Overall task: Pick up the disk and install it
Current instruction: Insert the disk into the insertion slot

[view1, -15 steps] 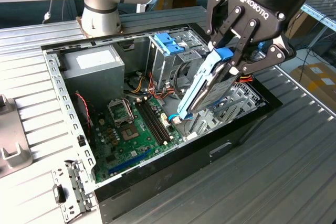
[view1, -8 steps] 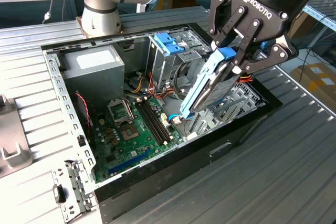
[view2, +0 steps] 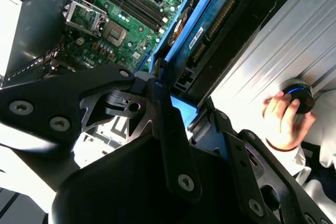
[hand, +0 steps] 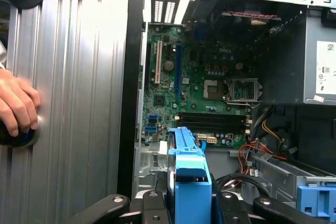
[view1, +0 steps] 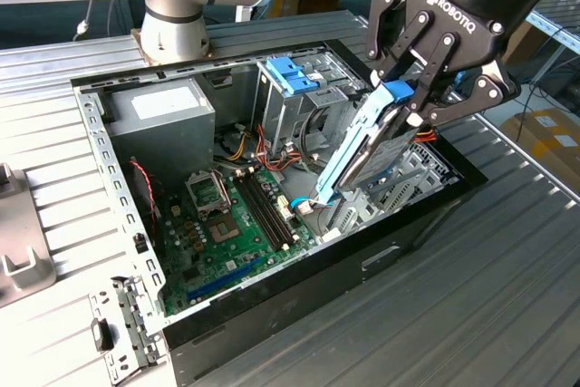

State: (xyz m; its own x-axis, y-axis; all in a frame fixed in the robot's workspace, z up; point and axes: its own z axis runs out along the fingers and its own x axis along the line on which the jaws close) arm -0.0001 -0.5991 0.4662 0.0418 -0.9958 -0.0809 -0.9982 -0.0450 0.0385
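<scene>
The disk (view1: 367,147) is a flat drive with blue side rails. It hangs steeply tilted over the open computer case (view1: 381,256), with its lower end down among the metal bays at the exterior view's right. My gripper (view1: 410,104) is shut on its upper blue end. In the second wrist view the disk (view2: 202,30) runs away from the gripper (view2: 181,103) toward the motherboard, its label partly showing. In the first wrist view the disk (hand: 190,166) is edge-on, its blue rail rising between the black fingers (hand: 149,203).
Inside the case lie the green motherboard (view1: 227,224), a grey power supply (view1: 163,115) and a metal cage with a blue latch (view1: 294,74). Loose cables (view1: 272,147) sit beside the cage. A person's hand (view2: 281,119) rests on a round device on the ribbed table.
</scene>
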